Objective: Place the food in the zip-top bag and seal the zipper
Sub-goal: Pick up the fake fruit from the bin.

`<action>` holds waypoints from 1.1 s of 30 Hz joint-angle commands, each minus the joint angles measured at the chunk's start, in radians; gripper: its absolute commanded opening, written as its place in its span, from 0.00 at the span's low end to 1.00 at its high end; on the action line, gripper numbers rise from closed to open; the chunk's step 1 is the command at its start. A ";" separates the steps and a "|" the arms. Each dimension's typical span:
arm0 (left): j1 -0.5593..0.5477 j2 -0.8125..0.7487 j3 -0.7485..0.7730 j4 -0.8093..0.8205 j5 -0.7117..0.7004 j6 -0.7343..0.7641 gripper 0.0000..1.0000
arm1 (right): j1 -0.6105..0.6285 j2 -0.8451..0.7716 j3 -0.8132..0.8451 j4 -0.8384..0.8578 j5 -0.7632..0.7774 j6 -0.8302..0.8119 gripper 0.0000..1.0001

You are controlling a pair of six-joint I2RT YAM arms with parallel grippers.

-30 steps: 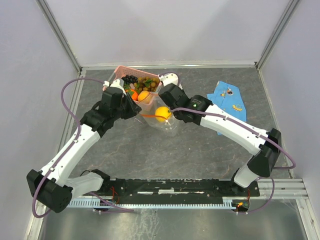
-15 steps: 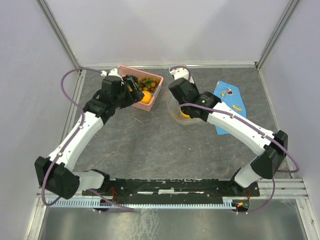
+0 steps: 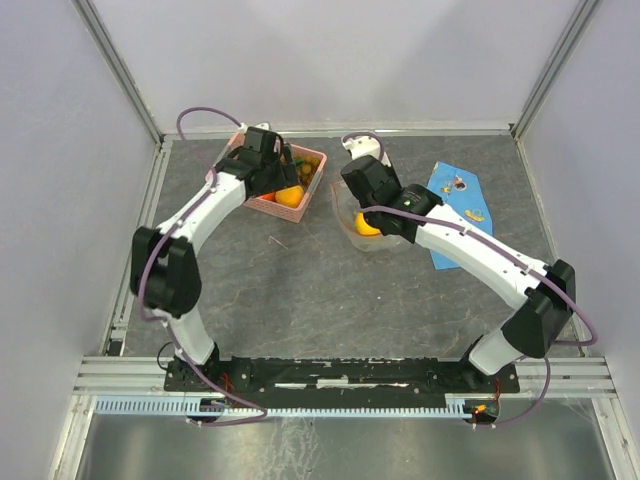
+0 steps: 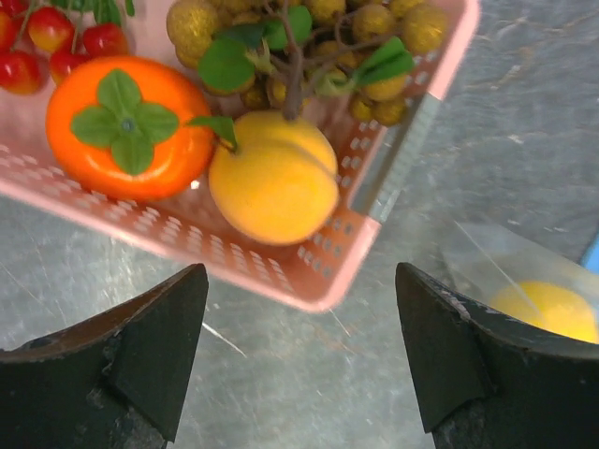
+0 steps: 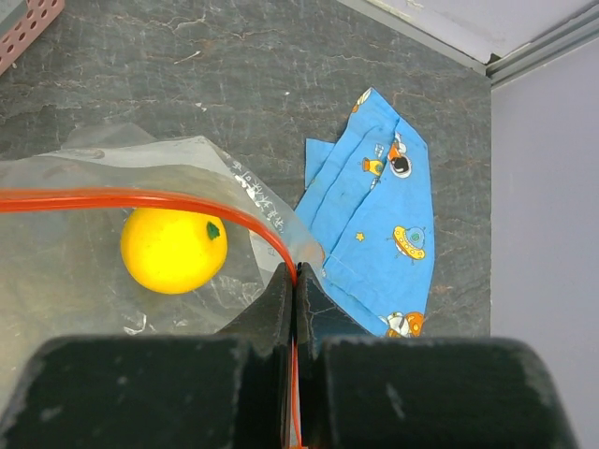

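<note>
Right wrist view, right pincer [image 5: 295, 278]: clenched, jaws pressed together on the thin red zipper strip [image 5: 140, 199] at one corner of the clear crinkly plastic zip-top bag [image 5: 56, 281].
Zipper: a single red line curving from the jaws to the left along the bag's top edge; no slider tab can be made out, nor whether the mouth is sealed.
Bag: creased and glossy, sagging onto the dark grey stone-patterned desk [image 5: 234, 75].
Round yellow toy lemon [image 5: 173, 250]: inside the bag, seen through the plastic, with a small green stem dot.
Blue printed cloth [image 5: 384, 243]: flat on the desk, just beside the bag.
Left pincer [image 4: 299, 285]: released, jaws spread wide, holding nothing, above the near corner of the pink plastic lattice basket [image 4: 140, 220].
Basket contents: a yellow-orange round fruit [image 4: 273, 178] at the corner, touching an orange fruit with a green leaf cap [image 4: 126, 126]; red cherries [image 4: 56, 42] and a brownish-green grape bunch [image 4: 309, 37] with leaves behind them.
Top external layout: the bag lies between basket and cloth.
</note>
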 commanded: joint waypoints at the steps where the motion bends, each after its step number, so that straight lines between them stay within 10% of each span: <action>1: 0.006 0.145 0.168 -0.034 -0.075 0.150 0.88 | -0.006 -0.020 0.000 0.040 0.011 0.002 0.02; 13: 0.019 0.439 0.385 -0.132 -0.027 0.203 0.88 | -0.007 -0.038 -0.012 0.003 -0.004 0.013 0.02; 33: 0.019 0.429 0.337 -0.178 -0.018 0.197 0.92 | -0.008 -0.031 -0.017 0.009 -0.043 0.046 0.02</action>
